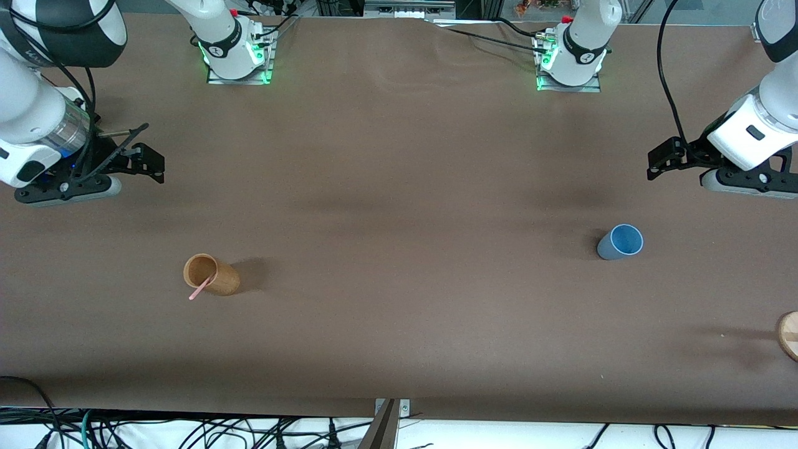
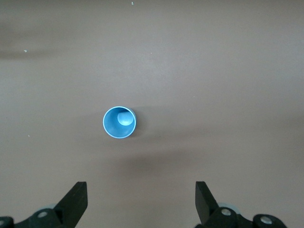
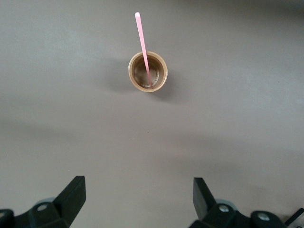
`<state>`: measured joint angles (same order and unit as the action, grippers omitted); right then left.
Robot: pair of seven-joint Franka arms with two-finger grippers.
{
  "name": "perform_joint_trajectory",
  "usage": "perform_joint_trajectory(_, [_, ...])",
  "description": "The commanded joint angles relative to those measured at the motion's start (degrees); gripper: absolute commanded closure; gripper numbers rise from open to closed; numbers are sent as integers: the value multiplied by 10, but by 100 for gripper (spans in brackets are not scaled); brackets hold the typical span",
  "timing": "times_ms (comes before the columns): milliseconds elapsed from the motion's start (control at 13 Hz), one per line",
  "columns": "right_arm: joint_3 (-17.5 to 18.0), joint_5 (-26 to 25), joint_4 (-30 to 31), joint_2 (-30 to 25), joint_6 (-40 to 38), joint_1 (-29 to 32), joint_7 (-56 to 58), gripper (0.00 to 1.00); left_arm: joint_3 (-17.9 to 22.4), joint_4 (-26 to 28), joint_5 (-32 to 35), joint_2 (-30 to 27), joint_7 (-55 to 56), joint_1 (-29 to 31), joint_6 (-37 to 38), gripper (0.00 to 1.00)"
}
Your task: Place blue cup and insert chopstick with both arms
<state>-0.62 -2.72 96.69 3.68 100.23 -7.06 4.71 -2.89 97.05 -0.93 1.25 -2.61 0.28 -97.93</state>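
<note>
Chopstick [image 1: 202, 289] in brown cup [image 1: 211, 274]

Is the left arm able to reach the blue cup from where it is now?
Probably yes. The left hand hangs open above the table at its own end, the blue cup stands upright near it, and nothing lies between them.
</note>
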Motion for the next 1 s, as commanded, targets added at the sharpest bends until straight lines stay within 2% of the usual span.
perform_joint_trajectory(0, [11, -1, -3, -19, -28, 13, 13, 0, 1, -20, 5, 9, -3, 2, 13, 0])
perform_joint_trajectory(923, [12, 0, -1, -20, -24, 13, 26, 0, 1, -21, 5, 9, -3, 2, 13, 0])
